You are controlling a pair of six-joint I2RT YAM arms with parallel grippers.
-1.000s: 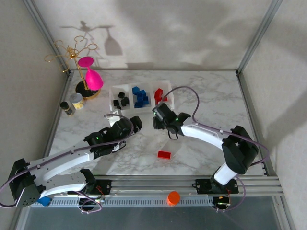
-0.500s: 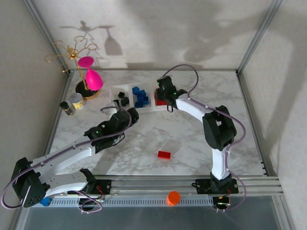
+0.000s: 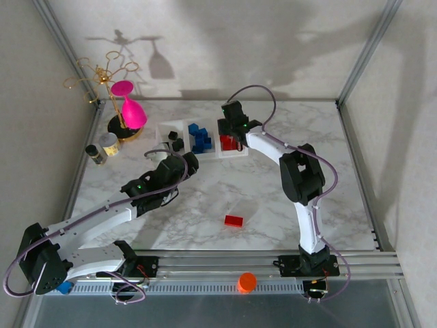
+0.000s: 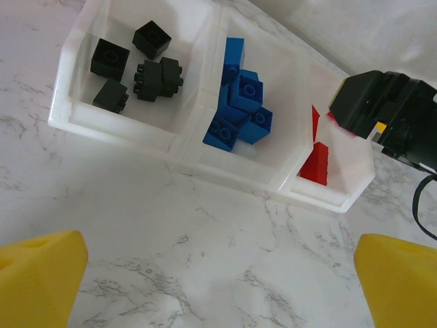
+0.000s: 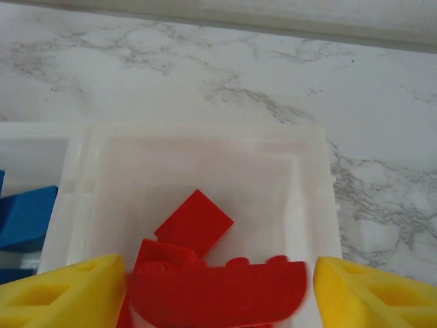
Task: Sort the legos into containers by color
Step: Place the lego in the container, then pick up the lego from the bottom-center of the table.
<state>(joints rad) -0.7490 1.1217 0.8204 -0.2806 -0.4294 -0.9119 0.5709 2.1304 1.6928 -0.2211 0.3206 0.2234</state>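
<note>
The three joined clear containers [image 3: 179, 124] stand at the back of the table. The left one holds black legos [image 4: 136, 65], the middle one blue legos [image 4: 239, 102], the right one red legos [image 4: 317, 160]. My right gripper [image 3: 233, 127] hangs over the red bin [image 5: 205, 133] with its fingers spread, open. A blurred red lego [image 5: 218, 287] lies loose between them, with a small gap to the right finger, above other red pieces [image 5: 194, 222]. My left gripper [image 4: 218, 290] is open and empty above bare marble in front of the bins. One red lego [image 3: 233, 220] lies alone near the front.
A pink wine glass [image 3: 132, 109] on a gold wire stand sits at the back left, with two small jars [image 3: 102, 149] beside it. An orange cap [image 3: 246, 281] rests on the front rail. The marble table [image 3: 205, 198] has open room between the bins and the lone red brick.
My right arm swung from mid-table back to the red bin and its jaws opened round the red lego. My left gripper edged forward toward the bins.
</note>
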